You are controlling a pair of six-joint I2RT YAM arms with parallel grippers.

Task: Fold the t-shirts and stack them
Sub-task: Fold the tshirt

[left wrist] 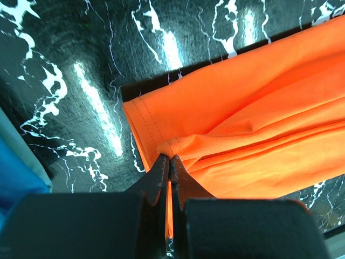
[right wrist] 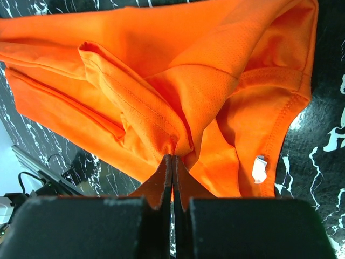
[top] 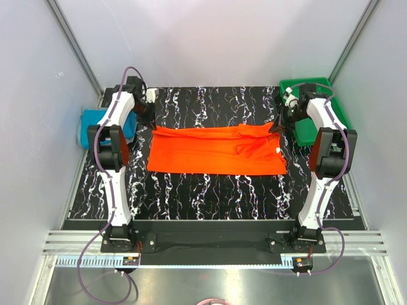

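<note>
the two arm bases sit at the near edge of the black marbled table [top: 191,190], and a wide bare strip of tabletop runs between them and the cloth. beyond that strip the orange-red t-shirt [top: 216,150] lies flat across the middle, layered into a long band running left to right. its near edge is straight and its left end square, while its right end is bunched where the collar gathers, a white label [right wrist: 260,169] showing there. narrow margins of bare table border the band at either end, under the forearms.

the left gripper [left wrist: 170,160] is clenched on a pinch of cloth at the shirt's far-left corner, just inside the stitched hem. the right gripper [right wrist: 172,160] is clenched the same way at the far-right end, a ridge of fabric rising from its tips.

past the grippers another bare strip of marble reaches the back edge and the white wall. the teal-blue t-shirt [top: 89,121] sits bunched at the table's left edge, partly hidden behind the left arm and apart from the orange one. a green tray [top: 321,82] stands at the far right corner behind the right arm.
</note>
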